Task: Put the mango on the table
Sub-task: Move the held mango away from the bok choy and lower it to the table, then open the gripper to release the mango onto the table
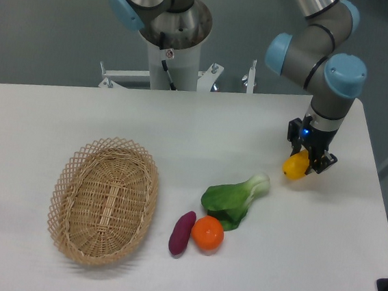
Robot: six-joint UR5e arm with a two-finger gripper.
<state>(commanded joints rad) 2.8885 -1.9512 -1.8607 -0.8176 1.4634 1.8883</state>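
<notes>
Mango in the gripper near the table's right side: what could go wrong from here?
1. The mango is smooth and oval; released by the gripper, it may roll toward the right edge of the table.
2. It sits low in the fingers, mostly exposed, so it might slip out early.
3. Rolling left, it could bump the bok choy.

No text, label, brand or number can be read anywhere.
</notes>
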